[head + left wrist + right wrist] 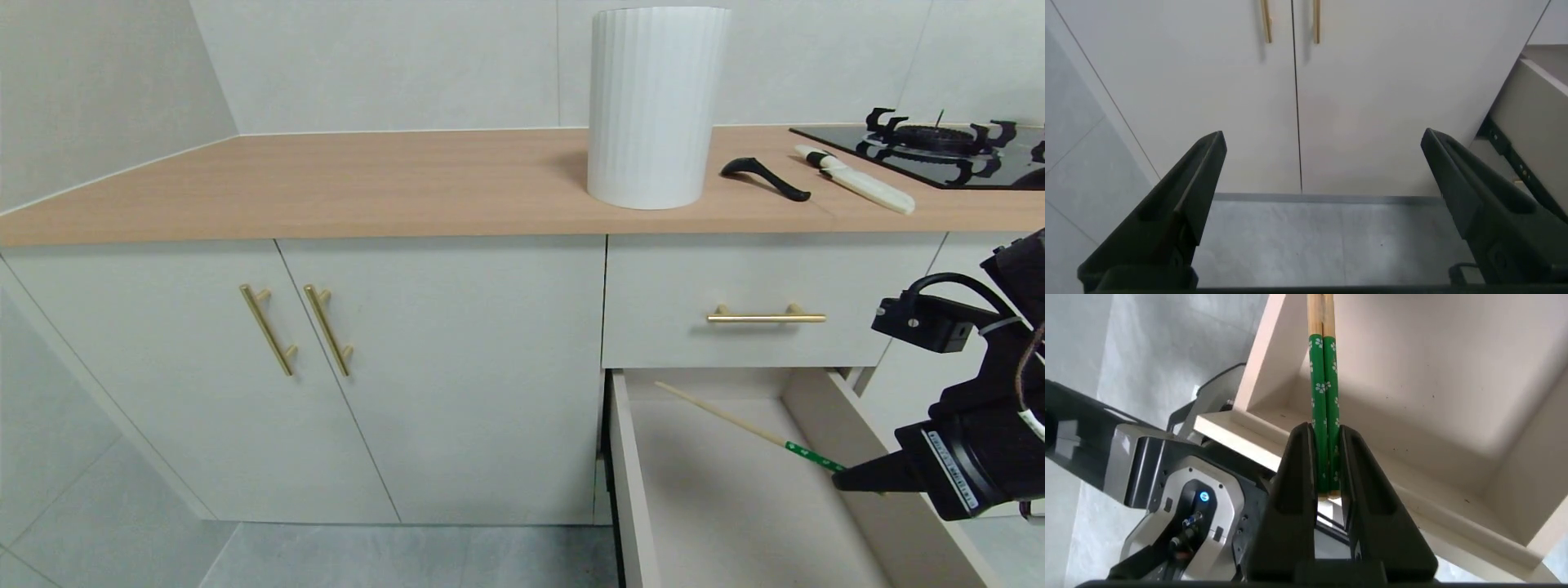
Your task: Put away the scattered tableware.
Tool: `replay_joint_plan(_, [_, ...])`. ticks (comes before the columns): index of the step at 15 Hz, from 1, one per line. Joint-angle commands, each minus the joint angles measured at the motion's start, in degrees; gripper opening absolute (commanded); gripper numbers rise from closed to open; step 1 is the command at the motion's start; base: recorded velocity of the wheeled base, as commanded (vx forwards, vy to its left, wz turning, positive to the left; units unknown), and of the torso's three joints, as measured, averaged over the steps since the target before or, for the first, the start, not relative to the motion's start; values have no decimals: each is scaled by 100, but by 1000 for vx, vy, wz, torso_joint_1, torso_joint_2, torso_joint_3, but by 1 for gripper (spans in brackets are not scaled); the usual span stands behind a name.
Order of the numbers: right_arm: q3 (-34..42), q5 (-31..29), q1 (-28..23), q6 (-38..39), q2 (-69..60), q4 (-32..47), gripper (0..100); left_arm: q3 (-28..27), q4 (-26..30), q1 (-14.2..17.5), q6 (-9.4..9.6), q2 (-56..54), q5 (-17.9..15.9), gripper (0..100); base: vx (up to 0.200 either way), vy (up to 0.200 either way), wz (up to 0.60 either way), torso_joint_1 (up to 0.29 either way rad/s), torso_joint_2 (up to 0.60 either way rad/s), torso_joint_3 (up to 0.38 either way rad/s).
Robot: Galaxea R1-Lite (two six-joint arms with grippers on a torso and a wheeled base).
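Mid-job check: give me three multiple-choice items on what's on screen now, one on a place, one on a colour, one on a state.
1. Where are the chopsticks?
A) on the floor
B) over the open drawer, in the right gripper
C) in a cup

2. What colour is their gripped end?
A) red
B) green
C) black

3. How is the left gripper?
A) open
B) shut on a cup
C) shut on a plate

Answers: 1 B, they slant out over the drawer's inside; 2 B, green bands sit at the grip; 3 A, its fingers stand wide apart with nothing between.

Head: I see the tabletop (367, 184) and drawer (718, 506) from above.
Left wrist: facing cabinet doors (1388, 98).
Right wrist: close over the same drawer.
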Motion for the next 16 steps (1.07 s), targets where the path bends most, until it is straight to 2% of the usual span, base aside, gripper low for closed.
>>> replay_joint_plan(1, [-17,-12,2,1,133,2,0,0,-1,2,-2,9,1,100,0,0,0,0,0,0])
replay_joint_plan(5, [-8,-83,2,19,722,-244,0,0,-1,2,-2,9,1,100,0,0,0,0,0,0])
replay_joint_plan(7, [-69,-452,2,80,1355,-297,0,0,-1,2,6,9,1,100,0,0,0,0,0,0])
replay_joint_plan(12, [-17,-733,2,502,2322,-1017,0,0,-1,2,-2,9,1,100,0,0,0,0,0,0])
replay_joint_plan(16, [45,-1322,2,941,3517,-1808,0,0,-1,2,6,9,1,100,0,0,0,0,0,0])
